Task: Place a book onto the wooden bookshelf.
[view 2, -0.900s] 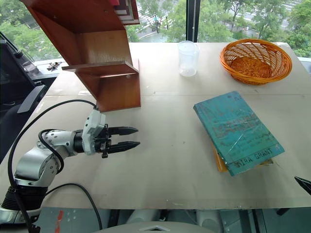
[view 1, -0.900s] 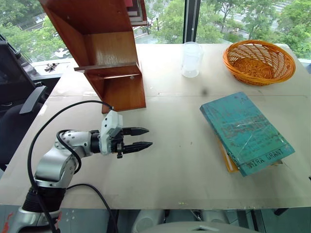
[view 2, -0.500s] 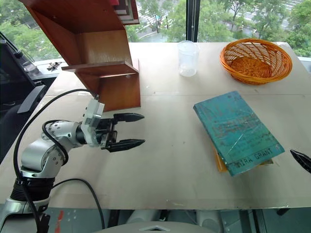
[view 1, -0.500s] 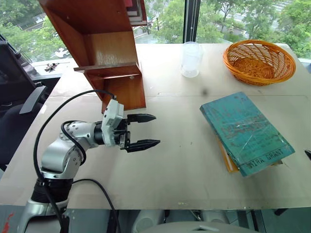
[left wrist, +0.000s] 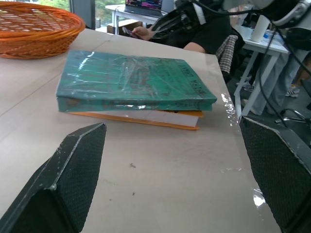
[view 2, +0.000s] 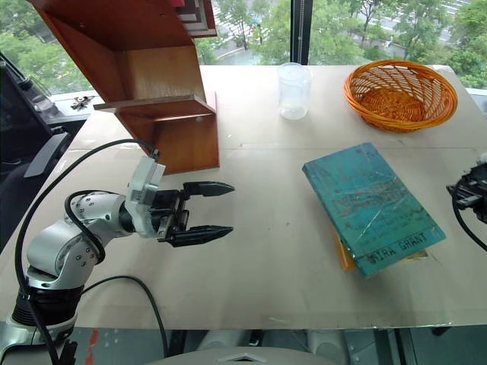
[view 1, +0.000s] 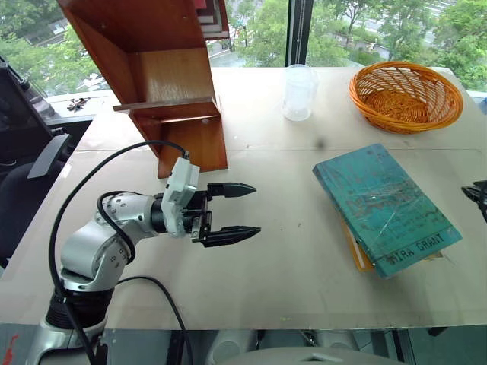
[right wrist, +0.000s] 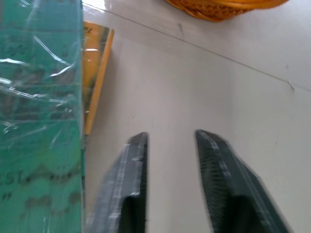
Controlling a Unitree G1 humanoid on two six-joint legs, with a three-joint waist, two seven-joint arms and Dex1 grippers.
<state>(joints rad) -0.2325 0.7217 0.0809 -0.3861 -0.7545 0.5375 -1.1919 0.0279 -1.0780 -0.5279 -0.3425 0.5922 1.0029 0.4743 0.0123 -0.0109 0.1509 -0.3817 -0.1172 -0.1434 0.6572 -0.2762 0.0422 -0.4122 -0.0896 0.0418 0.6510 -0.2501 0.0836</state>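
Left gripper (view 1: 237,210): we record it jaws wide, empty, level, pointing across the table toward the book (view 1: 384,205), well apart from it.

Right gripper (view 2: 466,188): fingers nearly together, empty, just beside the book's right edge; we judge it the nearer.

Book: flat atop a yellow book (left wrist: 146,118), long axis diagonal, far-left to near-right.

Wooden bookshelf (view 1: 163,84): far left.

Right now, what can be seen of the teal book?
The teal book is large, with a glossy, worn, scuffed cover and dark "MIRA GRANT" lettering near its front edge. It lies flat and askew on the table, on top of a thinner yellow book that sticks out beneath it. Nothing grips it.
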